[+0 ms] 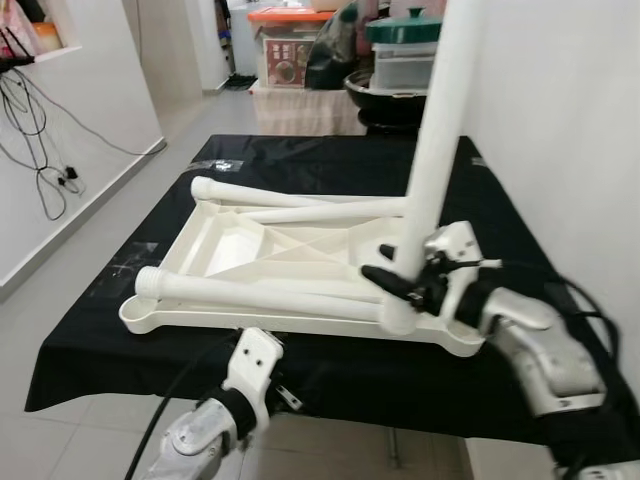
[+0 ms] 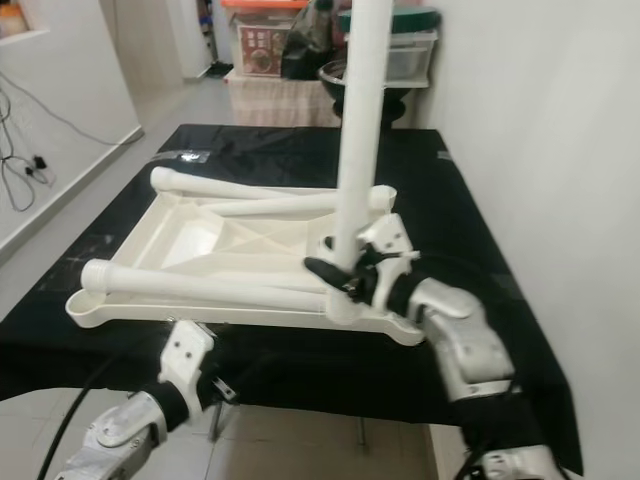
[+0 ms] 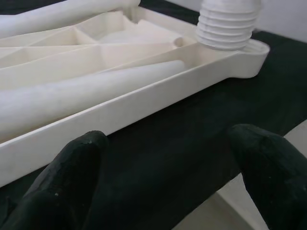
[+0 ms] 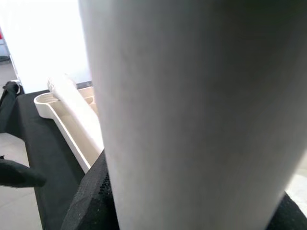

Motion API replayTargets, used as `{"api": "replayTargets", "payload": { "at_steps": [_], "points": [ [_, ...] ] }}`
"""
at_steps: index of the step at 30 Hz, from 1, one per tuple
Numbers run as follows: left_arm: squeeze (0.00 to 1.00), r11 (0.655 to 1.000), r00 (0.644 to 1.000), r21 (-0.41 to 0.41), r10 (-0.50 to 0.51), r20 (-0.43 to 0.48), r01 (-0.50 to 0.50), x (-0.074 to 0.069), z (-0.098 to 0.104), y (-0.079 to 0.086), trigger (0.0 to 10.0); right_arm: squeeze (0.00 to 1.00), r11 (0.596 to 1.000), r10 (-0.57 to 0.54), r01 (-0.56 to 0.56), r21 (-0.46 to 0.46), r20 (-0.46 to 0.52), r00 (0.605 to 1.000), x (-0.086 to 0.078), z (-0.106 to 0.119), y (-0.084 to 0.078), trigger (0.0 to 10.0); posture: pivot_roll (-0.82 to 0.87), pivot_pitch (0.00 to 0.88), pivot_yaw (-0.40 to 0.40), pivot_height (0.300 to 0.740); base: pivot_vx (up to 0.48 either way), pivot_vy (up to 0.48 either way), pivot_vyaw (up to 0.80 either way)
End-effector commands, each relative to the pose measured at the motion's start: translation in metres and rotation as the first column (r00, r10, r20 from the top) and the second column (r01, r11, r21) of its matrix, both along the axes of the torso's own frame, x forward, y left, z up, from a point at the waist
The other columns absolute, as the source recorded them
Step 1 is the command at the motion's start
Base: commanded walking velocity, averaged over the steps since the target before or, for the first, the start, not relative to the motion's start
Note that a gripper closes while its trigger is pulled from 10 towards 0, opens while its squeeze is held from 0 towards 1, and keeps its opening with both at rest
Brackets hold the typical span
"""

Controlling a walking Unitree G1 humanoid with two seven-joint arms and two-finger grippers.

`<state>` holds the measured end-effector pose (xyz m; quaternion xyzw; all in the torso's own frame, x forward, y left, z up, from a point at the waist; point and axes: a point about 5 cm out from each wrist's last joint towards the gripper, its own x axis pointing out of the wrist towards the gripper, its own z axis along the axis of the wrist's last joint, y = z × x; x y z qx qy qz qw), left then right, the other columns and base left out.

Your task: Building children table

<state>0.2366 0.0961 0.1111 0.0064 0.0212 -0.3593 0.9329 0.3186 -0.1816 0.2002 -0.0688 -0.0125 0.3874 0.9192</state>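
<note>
A white children's table top (image 1: 300,322) lies upside down on the black-covered table (image 1: 330,375). Three white legs lie across it: a near leg (image 1: 260,292) and two far legs (image 1: 270,195) (image 1: 330,211). Another white leg (image 1: 440,130) stands upright at the top's near right corner. My right gripper (image 1: 400,275) is shut on its lower part. The leg's ribbed foot (image 3: 229,24) sits at the corner socket (image 3: 252,52). Low at the table's front edge, my left gripper (image 3: 165,167) is open, holding nothing, its fingers (image 3: 72,163) short of the top's rim.
A white wall runs close along the table's right side. Behind the table stand stacked boxes (image 1: 290,45), a teal-lidded container (image 1: 405,55) and a dark bowl (image 1: 385,95). Cables (image 1: 40,150) hang on the left wall above open floor (image 1: 90,270).
</note>
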Motion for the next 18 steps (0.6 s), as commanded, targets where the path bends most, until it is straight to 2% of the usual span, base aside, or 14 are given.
{"api": "replayTargets", "payload": {
  "at_steps": [1, 2, 6, 8, 13, 16, 18],
  "points": [
    [0.0, 1.0, 1.0, -0.003, -0.023, 0.008, 0.023, -0.004, 0.001, -0.001, 10.0, 0.0, 1.0, -0.003, 0.003, -0.002, 0.007, 1.0, -0.001, 0.002, -0.001, 10.0, -0.07, 0.022, 0.01, 0.74, 0.0, -0.469, 0.0],
    [0.0, 1.0, 1.0, -0.012, 0.003, 0.021, -0.003, -0.006, 0.003, -0.001, 10.0, 0.0, 1.0, -0.011, 0.011, 0.019, -0.001, 1.0, -0.005, 0.0, -0.003, 10.0, -0.07, 0.049, 0.015, 0.74, 0.0, -0.292, 0.0],
    [0.0, 1.0, 1.0, -0.018, 0.013, 0.021, -0.013, -0.007, 0.005, 0.0, 10.0, 0.0, 1.0, -0.007, 0.007, 0.027, -0.008, 1.0, -0.007, -0.001, -0.002, 10.0, -0.07, 0.054, 0.016, 0.74, 0.0, 0.0, 0.0],
    [0.0, 1.0, 1.0, -0.017, 0.003, 0.023, -0.002, -0.011, 0.007, 0.001, 10.0, 0.0, 0.999, 0.044, -0.043, 0.033, -0.022, 0.999, -0.013, -0.002, 0.004, 10.0, -0.06, 0.1, 0.017, 0.74, 0.0, 0.0, 0.0],
    [0.0, 0.999, 0.999, -0.014, 0.034, 0.029, -0.034, -0.015, 0.008, 0.005, 10.0, 0.0, 0.989, 0.146, -0.145, 0.043, -0.027, 0.989, -0.025, 0.0, 0.021, 10.0, -0.07, 0.137, 0.019, 0.74, 0.0, 0.0, 0.0],
    [0.0, 0.999, 0.999, -0.017, 0.045, 0.029, -0.044, -0.015, 0.008, 0.006, 10.0, 0.0, 0.985, 0.169, -0.168, 0.044, -0.027, 0.985, -0.028, 0.0, 0.025, 10.0, -0.07, 0.14, 0.019, 0.74, 0.0, 0.0, 0.0],
    [0.0, 0.998, 0.998, -0.017, 0.057, 0.039, -0.057, -0.019, 0.012, 0.006, 10.0, 0.0, 0.984, 0.176, -0.175, 0.037, -0.025, 0.984, -0.027, 0.002, 0.027, 10.0, -0.06, 0.172, 0.016, 0.74, 0.0, 0.0, 0.0]
  ]
}}
